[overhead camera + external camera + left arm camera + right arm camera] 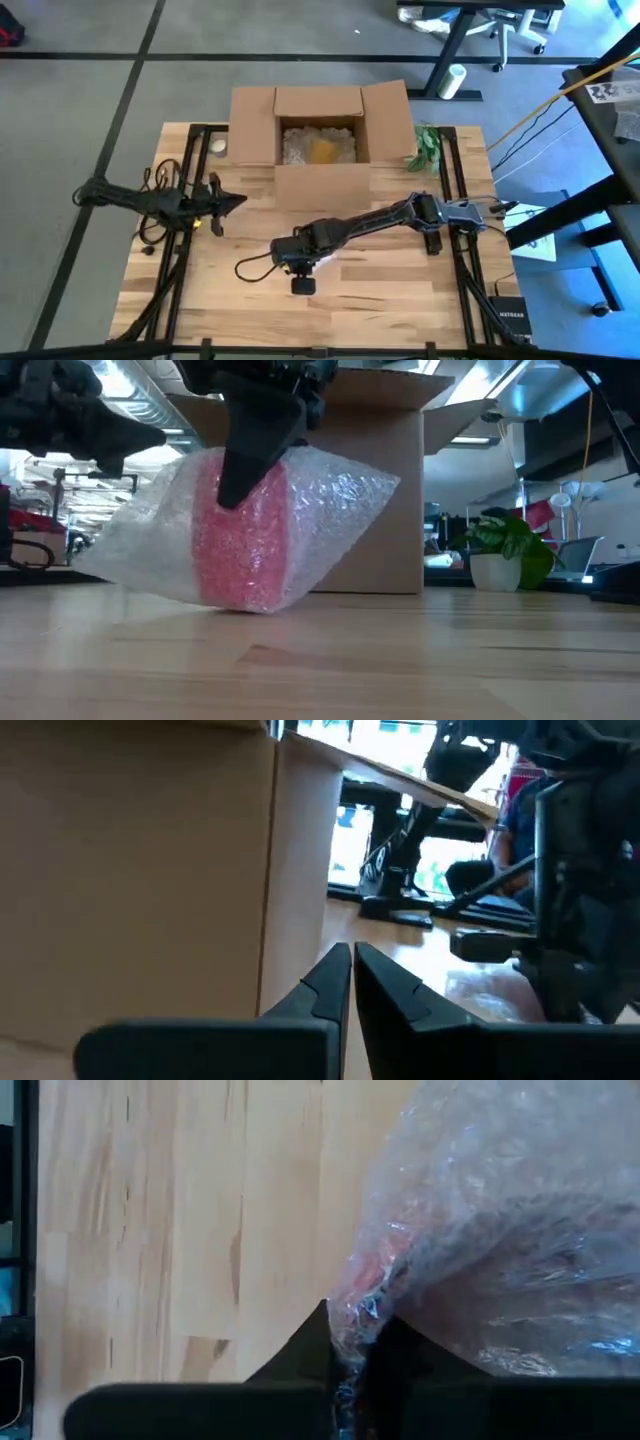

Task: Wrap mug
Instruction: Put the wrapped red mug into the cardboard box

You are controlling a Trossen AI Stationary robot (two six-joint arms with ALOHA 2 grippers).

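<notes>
The mug (245, 540), pink through its clear bubble wrap (330, 495), rests on the wooden worktop (400, 660) in front of the open cardboard box (318, 130), toward the middle of the worktop. The right tool (352, 1355) comes down on it from above, its fingers pressed together and pinching a fold of the bubble wrap. The left tool (352, 982) waits on the left side of the worktop beside the box, fingers pressed together and holding nothing. A small potted plant (505, 550) stands at the box's right corner.
</notes>
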